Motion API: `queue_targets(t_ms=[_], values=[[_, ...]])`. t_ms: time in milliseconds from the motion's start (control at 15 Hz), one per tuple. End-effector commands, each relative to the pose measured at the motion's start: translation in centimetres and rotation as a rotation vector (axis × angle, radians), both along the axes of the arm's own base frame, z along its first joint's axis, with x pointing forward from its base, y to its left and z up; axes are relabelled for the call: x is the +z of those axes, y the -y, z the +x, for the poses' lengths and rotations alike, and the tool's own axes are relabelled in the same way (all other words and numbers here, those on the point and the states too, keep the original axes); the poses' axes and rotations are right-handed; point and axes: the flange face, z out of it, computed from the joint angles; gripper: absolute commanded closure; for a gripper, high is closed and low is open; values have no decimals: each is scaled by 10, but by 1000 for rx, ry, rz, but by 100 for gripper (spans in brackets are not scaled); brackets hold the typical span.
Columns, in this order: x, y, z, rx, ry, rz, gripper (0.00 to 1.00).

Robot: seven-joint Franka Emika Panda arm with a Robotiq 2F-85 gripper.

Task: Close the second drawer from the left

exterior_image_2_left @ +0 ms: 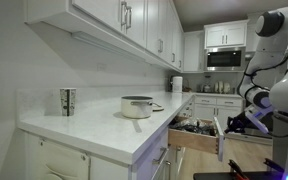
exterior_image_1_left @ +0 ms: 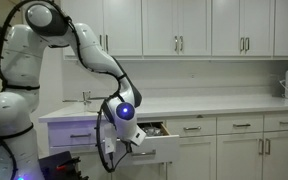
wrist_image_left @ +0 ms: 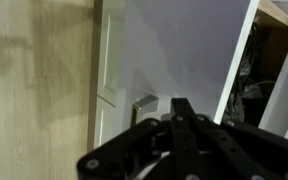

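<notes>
The second drawer from the left [exterior_image_1_left: 162, 151] stands pulled out under the white counter, with dark jumbled contents inside. It also shows in an exterior view [exterior_image_2_left: 218, 138], where its white front faces my arm. In the wrist view its white front [wrist_image_left: 174, 50] fills the middle of the picture, with one end of the silver bar handle [wrist_image_left: 144, 103] just left of my fingertips. My gripper [wrist_image_left: 182, 104] is shut and empty, right at the drawer front. It shows in both exterior views [exterior_image_1_left: 135, 138] [exterior_image_2_left: 240, 122], in front of the drawer.
A white pot [exterior_image_2_left: 137, 106] and a patterned cup [exterior_image_2_left: 68, 101] stand on the counter [exterior_image_2_left: 94, 125]. The pot is at the left, closed drawers [exterior_image_1_left: 192, 127] to the right, a microwave [exterior_image_2_left: 224, 57] at the far end, and upper cabinets [exterior_image_1_left: 179, 25] overhead.
</notes>
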Motion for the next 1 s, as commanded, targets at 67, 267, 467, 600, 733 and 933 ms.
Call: queue_targets(t_ms=[67,267,467,600,733,933], values=[[5,-26,13,44,61,16,100],[1,-41,15,73,78,19,100],[-4,-52,16,95,105,13,100],[-9,-63,16,111,124,4,100],[-17,-71,13,130,148,-5,100],[-28,-86,7,160,186,-37,100]])
